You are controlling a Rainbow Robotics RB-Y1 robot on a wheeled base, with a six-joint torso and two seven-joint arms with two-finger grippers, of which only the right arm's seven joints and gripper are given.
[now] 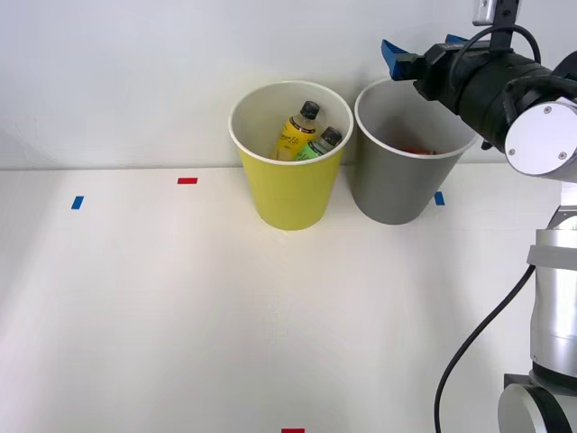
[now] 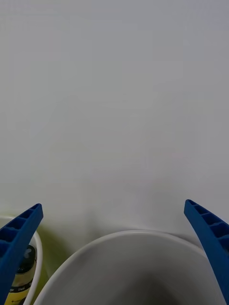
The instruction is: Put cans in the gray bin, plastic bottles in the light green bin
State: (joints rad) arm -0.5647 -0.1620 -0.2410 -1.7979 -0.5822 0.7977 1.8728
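A: Near edge of surface point(image 1: 180, 316): red tape mark point(image 1: 292, 430) at front. Farther back, blue mark point(image 1: 77, 202) and second red mark point(image 1: 187, 180) on left.

B: Bins?

A: At the back by the wall, just beside each other, both upright. Light green bin point(image 1: 288, 194) on left, gray bin point(image 1: 397, 180) on right. Small blue mark point(image 1: 439, 198) at right foot of gray bin.

B: Bottles?

A: Both inside light green bin, leaning, caps up. Yellow bottle point(image 1: 297, 132) on left, green-label bottle point(image 1: 317, 144) against it on right. Yellow one also visible in wrist view point(image 2: 21, 276).

B: Can?

A: Sliver of red point(image 1: 416, 150) low inside gray bin; probably the can, mostly hidden by rim and arm.

B: Claw?

A: Right claw point(image 2: 114, 252) released, blue fingers point(image 2: 19, 238) spread wide, nothing between. Hanging above far rim of gray bin point(image 2: 133, 267), pointed at wall. Fingertip point(image 1: 393, 54) seen from front, above bin's left rim.
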